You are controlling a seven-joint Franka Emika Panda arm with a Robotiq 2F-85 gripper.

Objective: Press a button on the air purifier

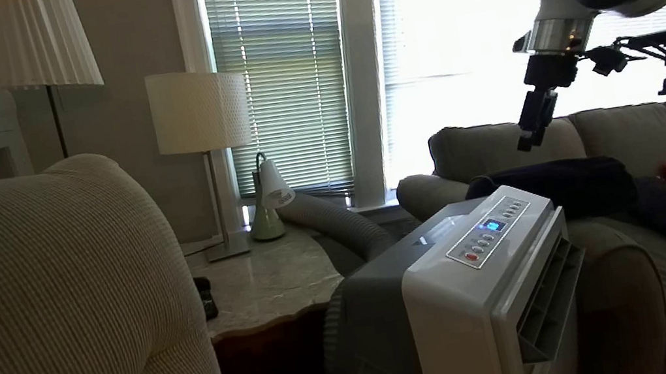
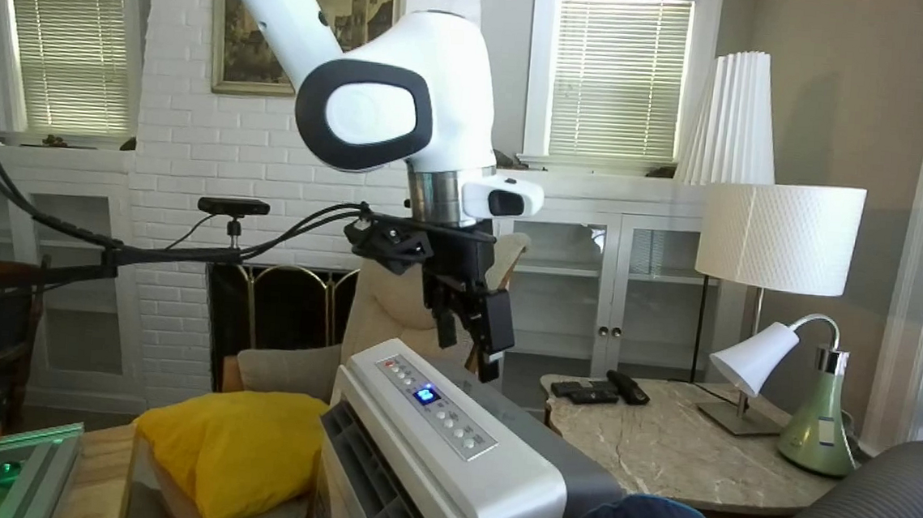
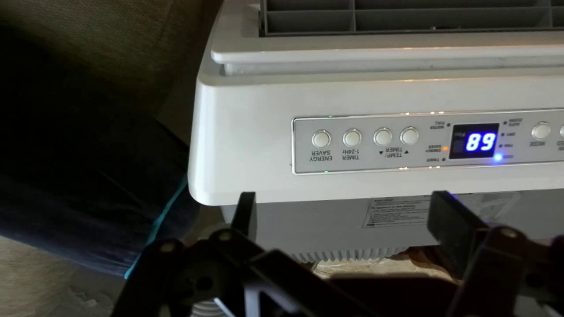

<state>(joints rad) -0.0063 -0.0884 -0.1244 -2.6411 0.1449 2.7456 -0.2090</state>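
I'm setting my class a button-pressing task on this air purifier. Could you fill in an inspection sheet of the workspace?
Surface: side table, bearing black handheld devices, a white-shaded lamp and a green lamp.
Job's things: air purifier, display lit blue; white buttons untouched.
Clutter: yellow cushion near the purifier; dark cloth on the sofa.
Gripper: open, holding nothing, not touching the purifier.
Cables: black, running out from the arm.
Surroundings: beige armchair, framed picture, window blinds.

In an exterior view, daylight glares white through the window [image 1: 458, 53] beyond the air purifier [image 1: 460, 306], which is dim lower down.
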